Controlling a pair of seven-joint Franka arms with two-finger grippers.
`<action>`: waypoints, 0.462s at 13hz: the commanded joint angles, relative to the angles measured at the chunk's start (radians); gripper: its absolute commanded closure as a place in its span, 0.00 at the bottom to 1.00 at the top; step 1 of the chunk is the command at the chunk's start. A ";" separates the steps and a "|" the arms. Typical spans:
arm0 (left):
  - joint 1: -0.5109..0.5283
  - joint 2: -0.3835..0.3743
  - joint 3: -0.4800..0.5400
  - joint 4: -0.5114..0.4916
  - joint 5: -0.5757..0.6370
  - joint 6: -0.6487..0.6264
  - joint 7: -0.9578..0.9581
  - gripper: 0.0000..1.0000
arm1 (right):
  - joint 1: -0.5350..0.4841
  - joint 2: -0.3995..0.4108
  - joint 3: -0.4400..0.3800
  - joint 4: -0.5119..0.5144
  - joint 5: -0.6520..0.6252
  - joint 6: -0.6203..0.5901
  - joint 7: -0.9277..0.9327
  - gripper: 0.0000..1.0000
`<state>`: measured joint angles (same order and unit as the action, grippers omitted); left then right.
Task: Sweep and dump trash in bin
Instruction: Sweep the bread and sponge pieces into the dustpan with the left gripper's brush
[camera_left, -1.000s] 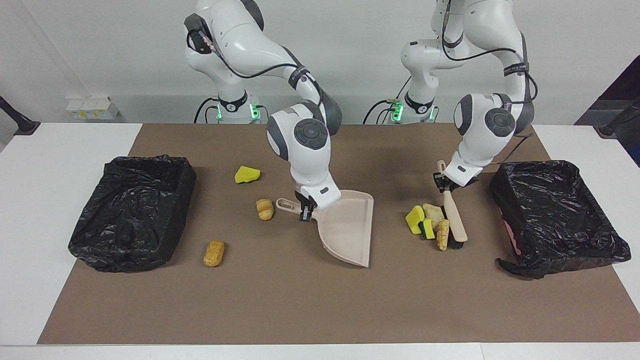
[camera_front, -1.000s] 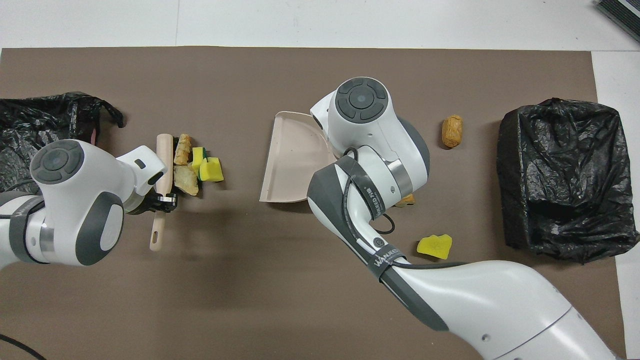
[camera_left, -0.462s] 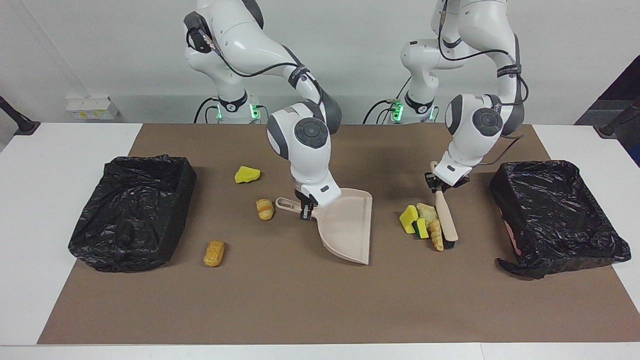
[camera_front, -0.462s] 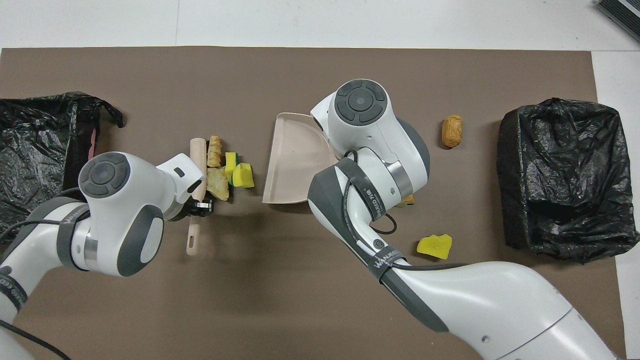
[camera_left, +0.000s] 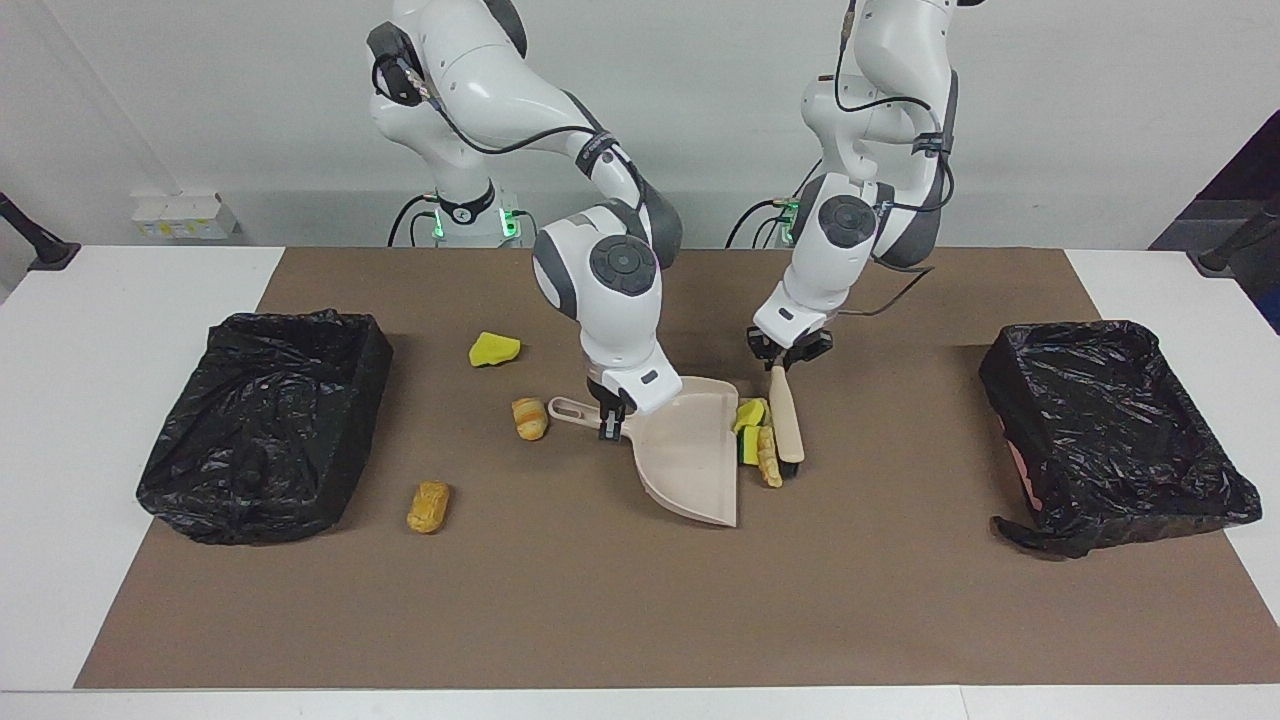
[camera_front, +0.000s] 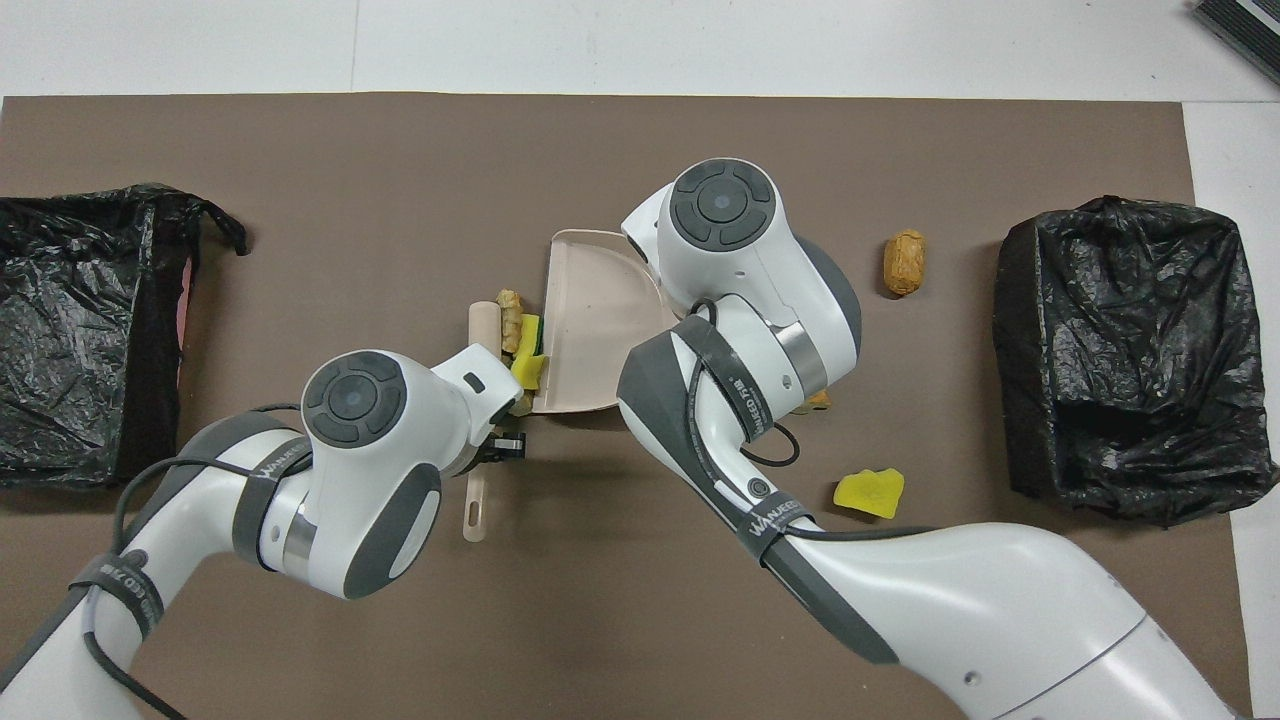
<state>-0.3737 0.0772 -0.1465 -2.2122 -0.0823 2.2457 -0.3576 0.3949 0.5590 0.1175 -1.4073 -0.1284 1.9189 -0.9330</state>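
A: Change? Brush (camera_left: 786, 425) slid the trash pile (camera_left: 755, 440) over, now touching the dustpan (camera_left: 695, 455) lip. Not in the pan yet.

B: Arms? Left gripper (camera_left: 790, 352) clamped on brush handle, reaching mid-table. Right gripper (camera_left: 612, 418) clamped on dustpan handle, steady. Three scraps (camera_left: 429, 506) loose toward the right arm's end.

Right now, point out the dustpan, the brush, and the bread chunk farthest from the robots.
dustpan (camera_left: 690, 455), facing view, bare pan floor.
brush (camera_left: 785, 420), facing view, wooden back.
bread chunk (camera_left: 428, 506), facing view, its middle.
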 joint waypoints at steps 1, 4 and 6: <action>-0.060 -0.007 0.010 -0.001 -0.056 0.009 0.011 1.00 | -0.010 -0.027 0.011 -0.035 -0.010 0.025 -0.021 1.00; -0.062 0.004 0.010 0.036 -0.063 -0.008 0.017 1.00 | -0.010 -0.027 0.011 -0.032 -0.010 0.026 -0.035 1.00; -0.105 0.007 0.008 0.052 -0.094 -0.008 0.017 1.00 | -0.021 -0.025 0.011 -0.036 -0.011 0.026 -0.070 1.00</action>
<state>-0.4208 0.0755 -0.1470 -2.1829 -0.1247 2.2442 -0.3607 0.3896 0.5561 0.1164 -1.4120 -0.1370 1.9190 -0.9652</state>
